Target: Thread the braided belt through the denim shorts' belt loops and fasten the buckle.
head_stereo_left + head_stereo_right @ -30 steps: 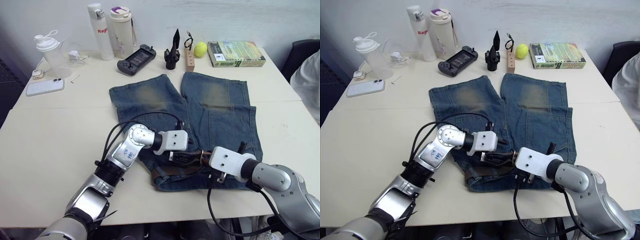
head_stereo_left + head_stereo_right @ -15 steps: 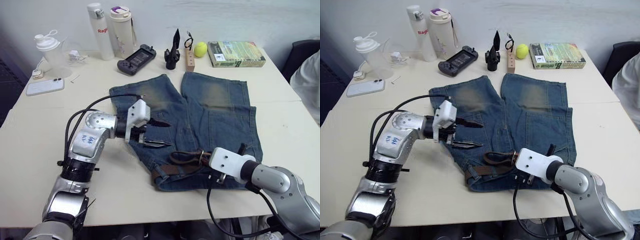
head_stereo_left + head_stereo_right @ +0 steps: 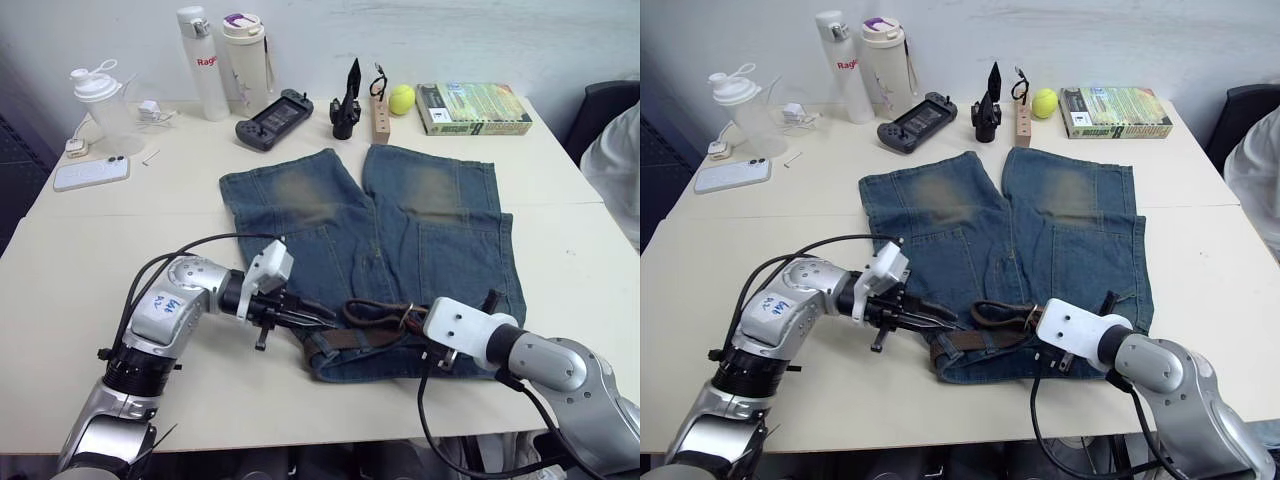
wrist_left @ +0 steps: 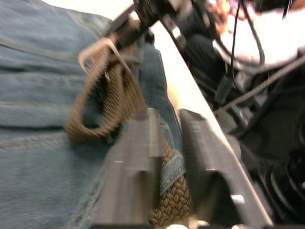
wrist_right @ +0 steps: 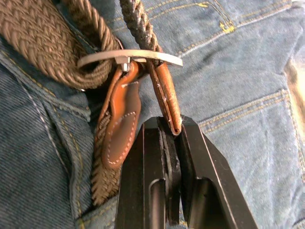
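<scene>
The denim shorts (image 3: 420, 220) lie flat with the waistband at the near table edge. The braided belt (image 3: 375, 312) is bunched in a loop on that waistband. Its silver buckle (image 5: 128, 57) lies just past my right gripper (image 5: 169, 126), which is shut on the brown leather end beside it. At the waistband's left end, my left gripper (image 3: 318, 315) has its fingers (image 4: 138, 157) close together, with the waistband edge and a stretch of braid (image 4: 171, 205) below them. I cannot tell the belt loops apart around the bunched belt.
Along the table's far edge stand a shaker cup (image 3: 100, 105), two bottles (image 3: 205, 65), a game controller (image 3: 272, 118), a black holder (image 3: 345, 105), a tennis ball (image 3: 401, 98) and a book (image 3: 470, 107). A phone (image 3: 90, 173) lies far left. A person's sleeve (image 3: 620, 170) is at the right.
My left gripper lifted off the waistband, swung open over the shorts' left leg, then moved above the waistband's left end and closed. The right gripper stayed put.
</scene>
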